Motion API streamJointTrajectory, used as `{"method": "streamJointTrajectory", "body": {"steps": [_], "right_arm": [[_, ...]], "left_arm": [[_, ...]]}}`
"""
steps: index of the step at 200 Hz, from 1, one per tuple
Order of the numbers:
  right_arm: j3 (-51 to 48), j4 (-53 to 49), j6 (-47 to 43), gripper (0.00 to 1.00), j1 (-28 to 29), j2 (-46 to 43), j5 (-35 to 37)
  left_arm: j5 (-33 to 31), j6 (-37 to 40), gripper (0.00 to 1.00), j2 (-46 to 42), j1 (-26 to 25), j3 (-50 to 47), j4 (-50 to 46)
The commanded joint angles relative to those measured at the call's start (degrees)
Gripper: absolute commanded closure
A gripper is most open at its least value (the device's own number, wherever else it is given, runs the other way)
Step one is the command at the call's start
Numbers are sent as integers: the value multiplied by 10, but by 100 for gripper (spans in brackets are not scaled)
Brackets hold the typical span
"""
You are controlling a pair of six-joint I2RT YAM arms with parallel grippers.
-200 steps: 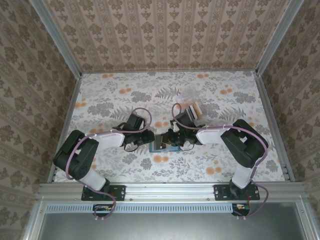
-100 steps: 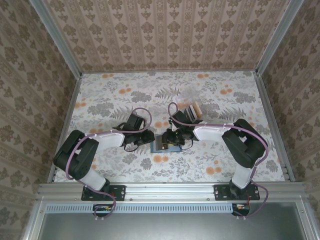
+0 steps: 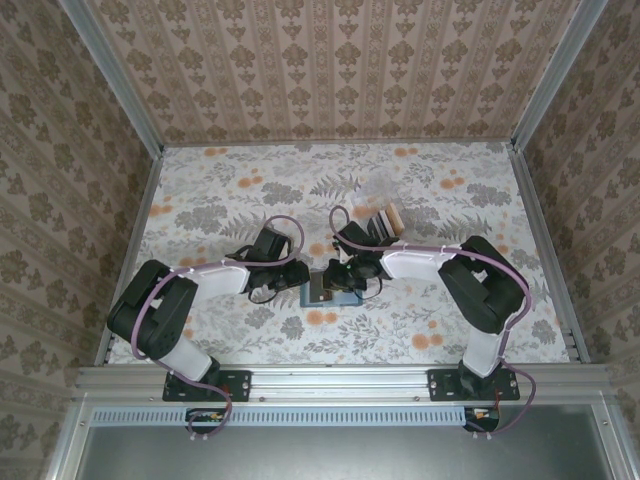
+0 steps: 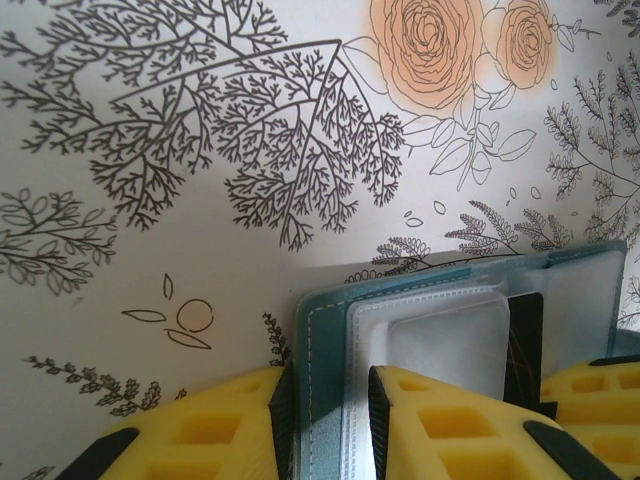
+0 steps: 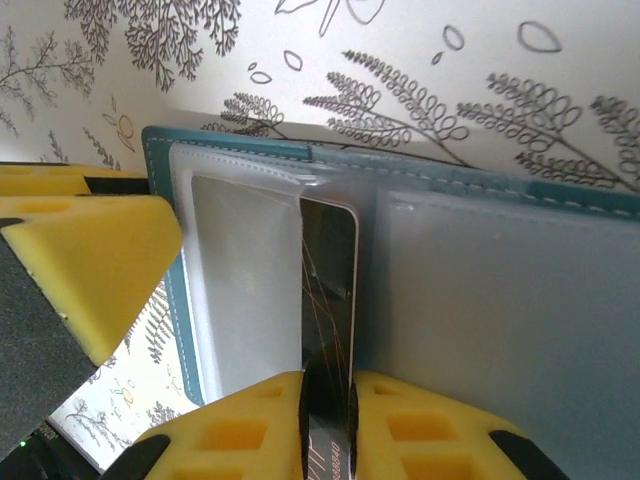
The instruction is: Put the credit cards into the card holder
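The teal card holder (image 3: 328, 290) lies open on the flowered table between both arms. My left gripper (image 4: 325, 425) is part open around its left edge (image 4: 330, 340), one yellow finger outside and one on the pale inner pocket. My right gripper (image 5: 328, 440) is part open around a dark grey credit card (image 5: 330, 270). That card stands on edge in the fold of the card holder (image 5: 500, 300), between the two clear pockets. The same dark card (image 4: 524, 325) shows behind the pocket in the left wrist view. More credit cards (image 3: 386, 220), white and tan, stand in a stack behind the right gripper (image 3: 347, 272).
A crumpled clear plastic piece (image 3: 380, 188) lies just behind the card stack. The left gripper's yellow finger (image 5: 80, 260) sits close beside the card holder's left edge in the right wrist view. Metal rails and patterned walls frame the table (image 3: 450, 320).
My right gripper has shifted left over the card holder with the dark card. The left arm and the card holder have stayed put.
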Motion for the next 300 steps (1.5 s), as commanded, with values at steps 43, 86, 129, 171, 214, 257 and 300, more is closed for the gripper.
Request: {"method": "streamJointTrajectory", "body": {"steps": [43, 86, 129, 171, 214, 257, 300], "right_arm": [[17, -9, 5, 87, 8, -4, 11], [16, -24, 17, 91, 4, -12, 34], [9, -13, 22, 90, 0, -22, 24], [11, 6, 23, 84, -2, -22, -9], [18, 1, 25, 90, -2, -18, -5], [18, 9, 30, 90, -3, -22, -14], [13, 8, 34, 91, -8, -31, -9]], "left_arm": [[11, -1, 71, 9, -8, -6, -9], [10, -1, 72, 11, -8, -6, -11], [9, -1, 72, 12, -8, -7, -12], [9, -1, 72, 12, -8, -4, -14], [9, 0, 72, 13, -8, -4, -14], [9, -1, 72, 11, -8, -6, -16], [8, 0, 72, 10, -8, -4, -16]]}}
